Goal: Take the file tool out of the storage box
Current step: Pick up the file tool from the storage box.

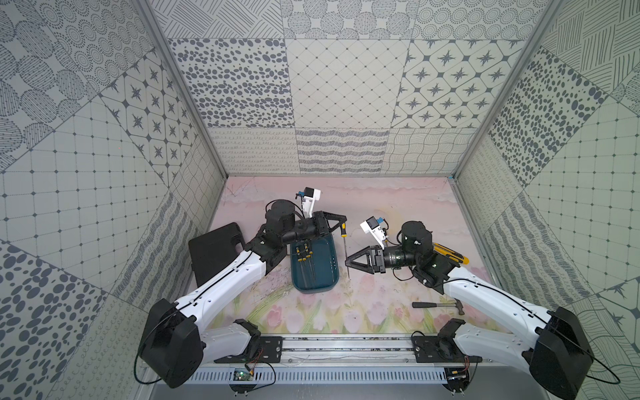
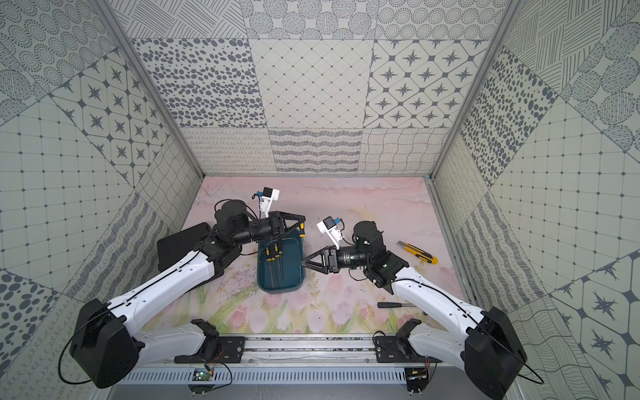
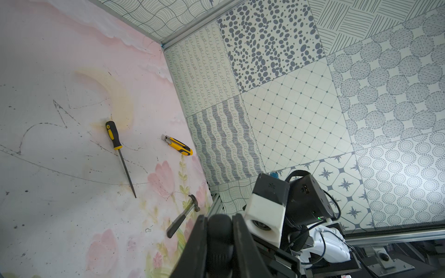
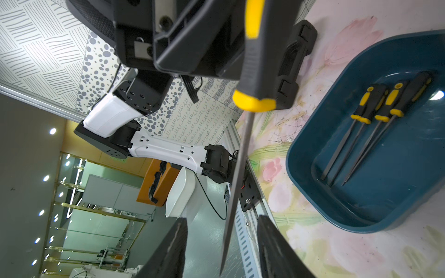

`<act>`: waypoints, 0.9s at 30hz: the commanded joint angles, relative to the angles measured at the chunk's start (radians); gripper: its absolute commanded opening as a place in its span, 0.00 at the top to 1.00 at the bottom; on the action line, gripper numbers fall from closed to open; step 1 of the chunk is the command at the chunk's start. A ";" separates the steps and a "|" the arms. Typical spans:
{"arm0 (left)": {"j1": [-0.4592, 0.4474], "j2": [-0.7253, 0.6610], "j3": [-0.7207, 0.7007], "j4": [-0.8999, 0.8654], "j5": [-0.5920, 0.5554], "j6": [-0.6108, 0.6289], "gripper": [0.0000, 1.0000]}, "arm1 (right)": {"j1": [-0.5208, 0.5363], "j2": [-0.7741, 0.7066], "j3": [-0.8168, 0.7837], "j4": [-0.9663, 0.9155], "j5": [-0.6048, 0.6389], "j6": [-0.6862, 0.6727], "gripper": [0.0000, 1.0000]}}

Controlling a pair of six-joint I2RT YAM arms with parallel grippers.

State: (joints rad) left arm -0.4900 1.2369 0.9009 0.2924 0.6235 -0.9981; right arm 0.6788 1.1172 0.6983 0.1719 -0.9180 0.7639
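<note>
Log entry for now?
left jaws: shut on yellow-and-black-handled metal file, outside dark teal plastic tray | right jaws: open astride shaft | tray: four more files

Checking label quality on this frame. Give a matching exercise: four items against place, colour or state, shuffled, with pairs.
1. hanging file
2. storage box
3. utility knife
4. hammer

A. dark teal, four other files inside
B. yellow body, lying on the mat
C. handle clamped in the left tool
D. metal head, dark grip, lying on the mat

Pairs: 1-C, 2-A, 3-B, 4-D.
</note>
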 commanded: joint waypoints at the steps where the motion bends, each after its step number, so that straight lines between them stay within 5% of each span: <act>1: 0.002 0.002 -0.012 0.195 0.071 -0.065 0.91 | 0.008 0.010 -0.020 0.124 -0.042 0.055 0.61; 6: 0.001 -0.003 -0.023 0.202 0.064 -0.063 0.92 | 0.007 0.000 -0.019 0.139 -0.051 0.069 0.80; 16: 0.014 -0.025 -0.036 0.205 0.053 -0.048 0.88 | 0.008 -0.016 -0.009 0.113 -0.022 0.066 0.98; 21: 0.018 -0.019 0.037 0.044 0.030 0.018 0.47 | 0.006 -0.033 0.051 -0.112 0.108 -0.028 1.00; 27: 0.023 -0.006 0.235 -0.400 -0.085 0.234 0.01 | 0.005 -0.005 0.188 -0.560 0.518 -0.185 1.00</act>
State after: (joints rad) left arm -0.4744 1.2232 1.0119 0.2302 0.6308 -0.9710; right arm 0.6823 1.1145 0.8146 -0.1440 -0.6720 0.6903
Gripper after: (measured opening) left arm 0.956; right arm 0.067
